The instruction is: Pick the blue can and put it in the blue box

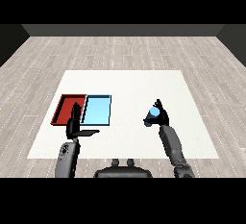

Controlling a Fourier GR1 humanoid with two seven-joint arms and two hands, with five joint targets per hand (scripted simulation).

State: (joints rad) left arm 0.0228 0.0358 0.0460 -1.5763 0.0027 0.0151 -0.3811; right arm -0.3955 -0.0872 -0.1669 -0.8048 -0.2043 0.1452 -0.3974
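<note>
- The right robot hand (161, 116) is at the blue can (153, 112), fingers still largely open, the can apparently still on the white table (139, 86); I judge this the approach before the grasp.
- The light blue tray (97, 110) lies well to the left of the can, touching the red tray (65, 108) along one side, so the can must cross the table.
- The left robot hand (74, 124) hangs over the trays' near edge, fingers straight and thumb out, holding nothing.
- No label or writing is readable anywhere.
</note>
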